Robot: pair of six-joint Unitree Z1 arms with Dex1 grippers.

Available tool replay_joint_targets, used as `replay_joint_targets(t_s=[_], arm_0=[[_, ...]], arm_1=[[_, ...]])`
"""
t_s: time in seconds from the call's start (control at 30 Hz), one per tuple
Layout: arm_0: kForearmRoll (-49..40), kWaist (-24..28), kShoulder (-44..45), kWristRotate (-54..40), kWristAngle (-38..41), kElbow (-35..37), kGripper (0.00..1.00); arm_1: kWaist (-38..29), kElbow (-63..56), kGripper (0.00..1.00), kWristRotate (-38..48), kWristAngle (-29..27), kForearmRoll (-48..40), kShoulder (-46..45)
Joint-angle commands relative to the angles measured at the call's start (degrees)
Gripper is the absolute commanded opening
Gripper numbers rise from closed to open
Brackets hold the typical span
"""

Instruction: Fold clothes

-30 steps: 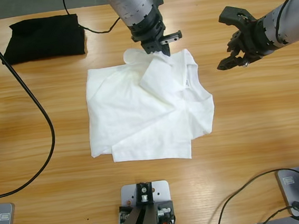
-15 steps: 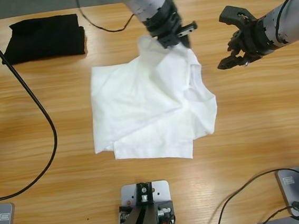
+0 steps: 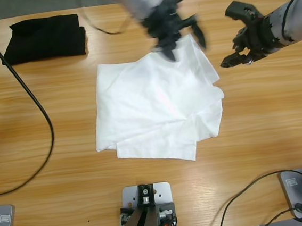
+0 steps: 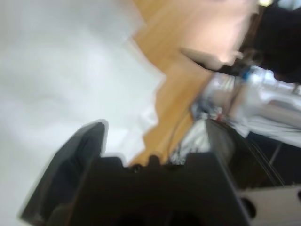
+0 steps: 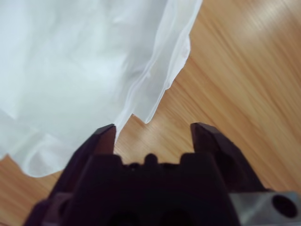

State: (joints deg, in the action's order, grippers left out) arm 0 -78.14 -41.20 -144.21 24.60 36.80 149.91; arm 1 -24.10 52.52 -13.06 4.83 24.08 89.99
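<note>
The white T-shirt (image 3: 156, 107) lies partly folded on the middle of the table (image 3: 270, 133), its upper right corner under the left gripper. My left gripper (image 3: 183, 43) comes down from the top and hovers over that corner, open, with no cloth between the jaws. The left wrist view shows the T-shirt (image 4: 61, 70) beyond the spread jaws of the left gripper (image 4: 155, 132). My right gripper (image 3: 225, 37) hangs open and holds nothing, just right of the shirt. In the right wrist view the right gripper (image 5: 153, 134) faces the T-shirt's hem (image 5: 84, 56) and bare wood.
A folded black garment (image 3: 45, 37) lies at the back left of the table. A black cable (image 3: 38, 108) curves across the left side. Silver rig parts (image 4: 263, 103) show at the right of the left wrist view.
My left gripper carried a flap of the shirt to the right and let it go; the jaws now stand open. The shirt lies flatter. The right arm has barely moved.
</note>
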Motion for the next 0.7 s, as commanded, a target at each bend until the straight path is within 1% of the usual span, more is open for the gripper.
replay_joint_targets(t_s=[0.03,0.07,0.1,0.13,0.2,0.23,0.3,0.37,0.43,0.5,0.57,0.63,0.7], arm_0=[[-17.29,3.15,8.98,-16.16,-14.51,27.03,0.901],[-17.25,3.13,9.76,-16.09,-17.11,24.73,0.896],[-17.22,3.11,10.53,-16.0,-19.38,22.11,0.833],[-17.22,3.06,11.25,-16.05,-21.03,18.93,0.735],[-17.22,2.36,12.85,-16.62,-23.18,11.35,0.724],[-17.22,1.55,13.34,-18.27,-24.67,7.98,0.73],[-17.15,-0.46,14.17,-22.86,-29.02,1.6,0.788],[-17.11,-2.05,14.33,-26.28,-32.74,-2.73,0.947],[-17.02,-2.2,14.45,-29.92,-32.43,-5.43,0.973],[-16.76,-1.77,14.48,-33.6,-29.33,-7.96,0.968],[-16.25,-1.18,14.4,-35.78,-25.82,-9.02,0.968],[-15.71,-1.07,14.41,-36.55,-24.16,-8.49,0.968],[-15.64,-1.12,14.48,-37.08,-23.79,-8.42,0.968]], arm_1=[[-0.14,1.44,0.843,21.2,-0.68,7.18,-7.71],[-1.11,1.37,0.839,26.07,-0.96,8.07,-7.85],[-1.44,0.5,0.839,32.54,-1.19,8.85,-8.5],[-1.48,-1.39,0.844,40.06,-1.09,8.78,-9.78],[-1.48,-5.57,0.849,52.38,-0.81,7.04,-12.54],[-1.48,-7.66,0.849,57.74,0.18,5.17,-13.88],[-1.48,-11.65,0.849,68.59,3.8,0.23,-14.97],[-1.78,-17.14,0.85,80.49,7.6,-7.17,-14.51],[-4.64,-21.3,0.849,91.39,8.3,-13.62,-14.37],[-7.19,-23.24,0.849,98.98,7.49,-18.05,-13.51],[-8.67,-24.15,0.849,104.75,7.4,-20.95,-10.43],[-9.79,-24.27,0.849,108.0,7.39,-21.72,-7.37],[-10.46,-25.33,0.849,109.6,7.53,-24.27,-4.74]])
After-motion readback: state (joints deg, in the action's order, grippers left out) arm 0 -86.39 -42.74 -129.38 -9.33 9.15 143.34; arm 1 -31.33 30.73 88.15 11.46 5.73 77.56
